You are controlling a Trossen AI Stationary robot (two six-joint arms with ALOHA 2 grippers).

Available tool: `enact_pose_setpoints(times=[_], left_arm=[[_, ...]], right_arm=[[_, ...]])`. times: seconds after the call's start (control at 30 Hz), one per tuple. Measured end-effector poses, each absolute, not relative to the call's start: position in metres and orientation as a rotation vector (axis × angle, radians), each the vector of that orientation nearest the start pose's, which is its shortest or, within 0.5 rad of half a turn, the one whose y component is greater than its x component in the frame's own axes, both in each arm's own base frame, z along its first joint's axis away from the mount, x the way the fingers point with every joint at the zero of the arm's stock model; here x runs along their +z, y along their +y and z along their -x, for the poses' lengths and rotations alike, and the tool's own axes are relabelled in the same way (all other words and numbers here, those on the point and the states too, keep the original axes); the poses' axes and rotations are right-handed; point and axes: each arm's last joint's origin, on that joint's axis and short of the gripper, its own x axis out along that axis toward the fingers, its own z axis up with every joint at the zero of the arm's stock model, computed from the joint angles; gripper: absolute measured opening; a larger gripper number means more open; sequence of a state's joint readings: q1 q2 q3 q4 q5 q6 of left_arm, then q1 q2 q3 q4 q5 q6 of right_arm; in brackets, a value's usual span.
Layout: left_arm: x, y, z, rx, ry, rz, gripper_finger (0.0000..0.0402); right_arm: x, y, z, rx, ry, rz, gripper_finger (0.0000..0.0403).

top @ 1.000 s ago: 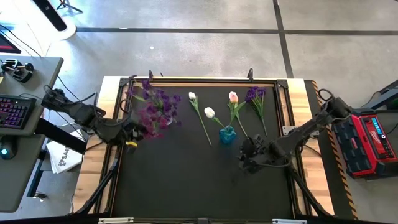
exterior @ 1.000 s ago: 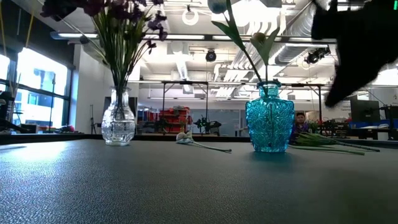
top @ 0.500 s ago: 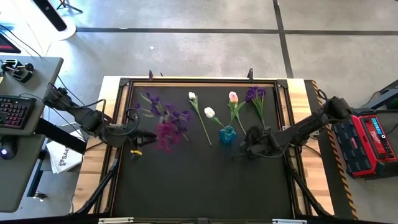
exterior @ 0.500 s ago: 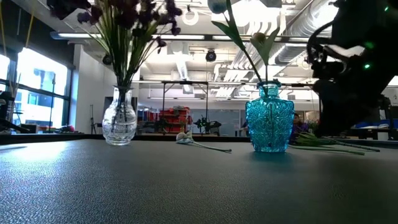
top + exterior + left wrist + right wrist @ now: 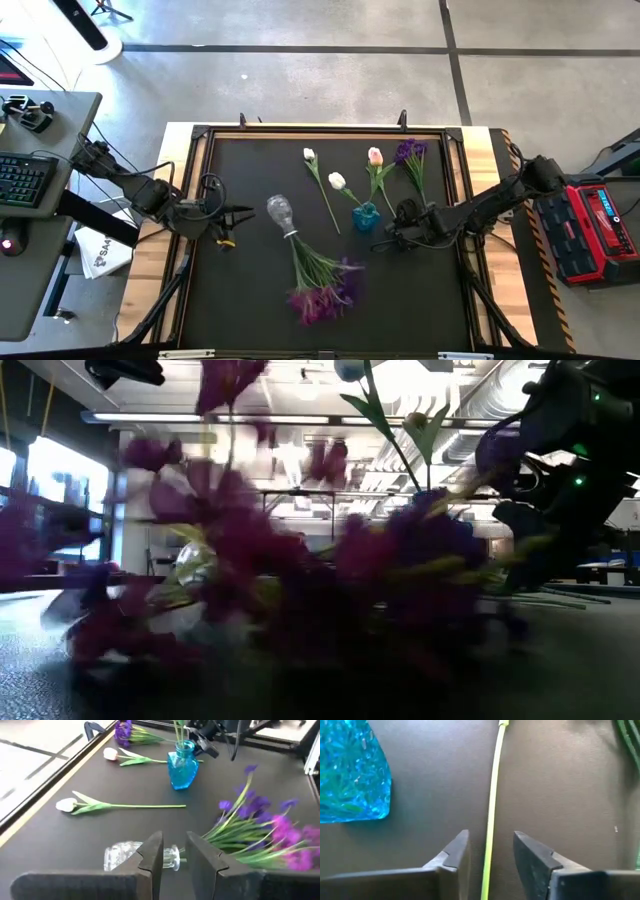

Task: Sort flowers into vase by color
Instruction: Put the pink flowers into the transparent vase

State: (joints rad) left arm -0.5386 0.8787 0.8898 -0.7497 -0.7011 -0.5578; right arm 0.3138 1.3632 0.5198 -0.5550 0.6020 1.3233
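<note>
The clear glass vase lies tipped on its side on the black mat. Its purple flowers fan out toward the near edge and fill the low view. My left gripper stands just left of the fallen vase, open by a narrow gap and holding nothing. The blue vase stands upright with a white tulip in it. My right gripper is open, low beside the blue vase. Its fingers stand on either side of a yellow-green stem lying on the mat.
A white tulip, a pink tulip and a purple sprig lie on the mat's far half. A raised frame edges the mat. A keyboard sits left of the table and a red case right of it.
The clear vase, upright a second ago, has toppled toward the near edge and lies on its side, its purple flowers swung down across the mat. My right gripper has moved toward the far edge and down beside the blue vase, rolling as it went.
</note>
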Motion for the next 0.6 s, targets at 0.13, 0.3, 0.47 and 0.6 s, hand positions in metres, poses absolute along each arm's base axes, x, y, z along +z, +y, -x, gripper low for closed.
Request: enact_pose_setpoints(times=[0.13, 0.3, 0.47, 0.6], left_arm=[[0.307, -0.069, -0.151, 0.237, 0.578, -0.059, 0.0067], [0.292, -0.078, -0.169, 0.167, 0.689, -0.305, 0.0067], [0.262, -0.082, -0.199, 0.118, 0.866, -0.373, 0.0068], [0.240, -0.084, -0.215, 0.022, 0.992, -0.506, 0.0079]], right_arm=[[0.128, 0.044, -0.185, -0.929, 0.867, -0.495, 0.0097], [0.133, 0.052, -0.186, -0.886, 0.871, -0.475, 0.0086], [0.148, 0.069, -0.195, -0.768, 0.874, -0.416, 0.0085], [0.169, 0.089, -0.203, -0.624, 0.880, -0.315, 0.0084]])
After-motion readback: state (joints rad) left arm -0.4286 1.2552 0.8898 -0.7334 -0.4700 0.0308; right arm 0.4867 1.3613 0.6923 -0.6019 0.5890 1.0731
